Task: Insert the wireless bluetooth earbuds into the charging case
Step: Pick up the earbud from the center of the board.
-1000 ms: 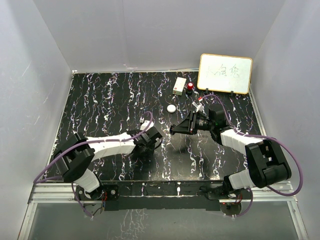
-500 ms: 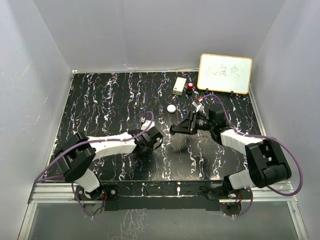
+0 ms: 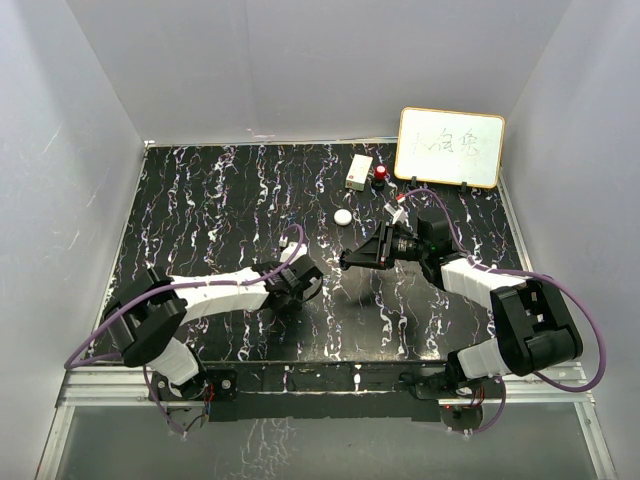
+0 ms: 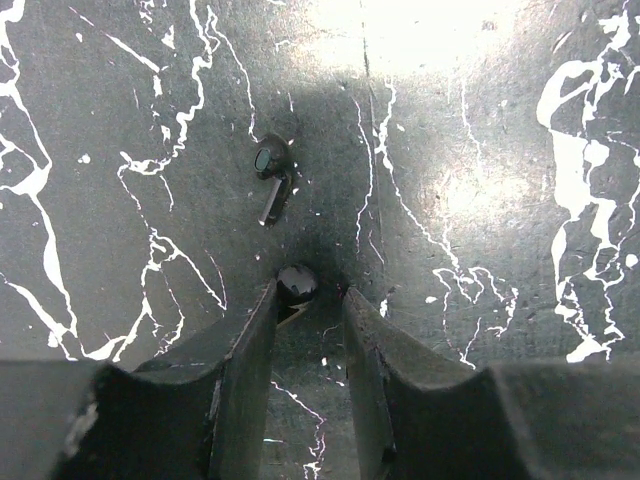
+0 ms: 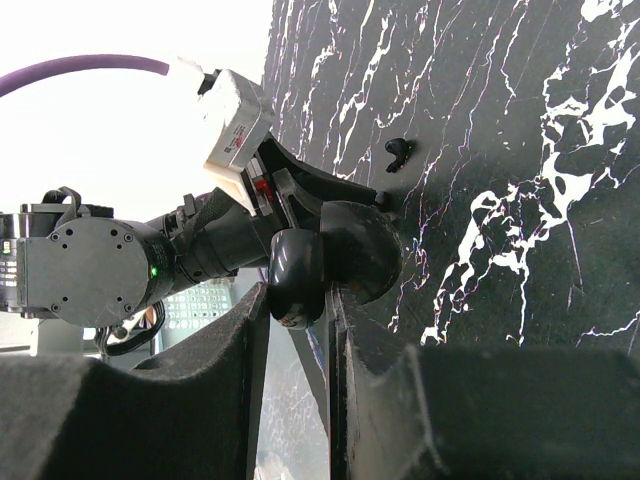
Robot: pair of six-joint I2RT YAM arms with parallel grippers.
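Note:
In the left wrist view one tiny black stemmed earbud [image 4: 270,180] lies on the black marbled table [image 4: 480,200]. The second earbud [image 4: 297,284] sits between the tips of my left gripper [image 4: 308,292], touching the left finger; the jaws are open with a gap on its right. My right gripper [image 5: 298,295] is shut on the black charging case [image 5: 360,250], held above the table with its lid open. An earbud [image 5: 398,152] shows on the table beyond it. In the top view the left gripper [image 3: 299,279] is low at mid-table and the right gripper [image 3: 349,260] is just to its right.
A white round puck [image 3: 343,216] lies behind the grippers. A white box [image 3: 358,171] and a red-topped object [image 3: 380,174] stand at the back. A whiteboard [image 3: 450,147] leans at the back right. Grey walls enclose the table.
The left gripper has shifted very slightly over the earbuds. The right arm holds the case in the same place.

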